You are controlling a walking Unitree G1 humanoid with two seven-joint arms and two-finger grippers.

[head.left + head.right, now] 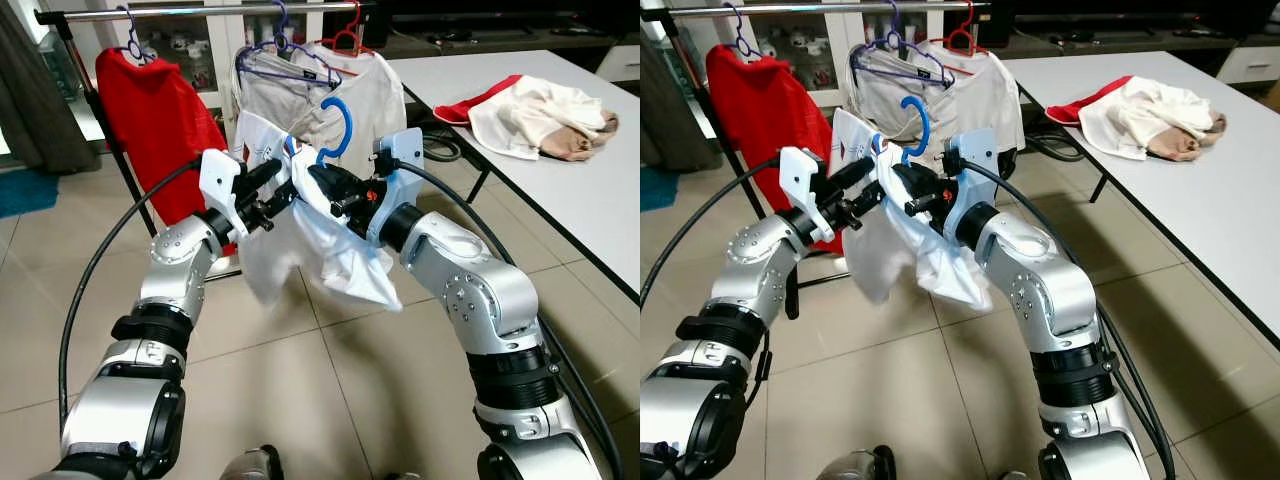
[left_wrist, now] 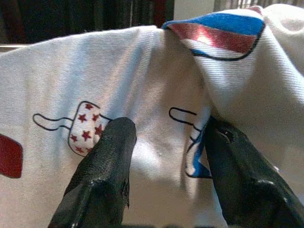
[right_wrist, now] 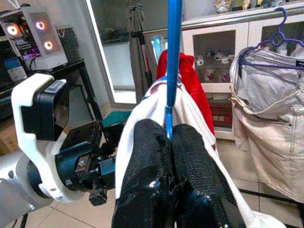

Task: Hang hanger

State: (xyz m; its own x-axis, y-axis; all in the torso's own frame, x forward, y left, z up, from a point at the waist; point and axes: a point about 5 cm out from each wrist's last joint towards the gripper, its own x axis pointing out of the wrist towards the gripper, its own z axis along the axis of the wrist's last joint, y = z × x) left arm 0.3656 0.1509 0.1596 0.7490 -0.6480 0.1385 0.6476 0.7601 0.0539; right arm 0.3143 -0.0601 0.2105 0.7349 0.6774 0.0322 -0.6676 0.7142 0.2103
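- White printed cotton, a T-shirt (image 1: pixel 330 245), is held up in front of the robot on a blue plastic hanger (image 1: pixel 338 128), so loading appears done.
- The right tool (image 3: pixel 168 142) is closed on the hanger's neck.
- The left tool (image 2: pixel 164 156) is seen with parted fingers, the shirt's shoulder between them.
- Hanging is judged still to do: the silver metal clothes rail (image 1: pixel 200 12) stands beyond, well apart, bearing a red shirt (image 1: pixel 150 110) and a beige garment (image 1: pixel 350 95).

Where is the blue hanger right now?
The blue hanger sits mid-scene inside the white shirt, pinched by the right pincer, its hook poking up in front of the clothes rail and the grey hanging clothes.
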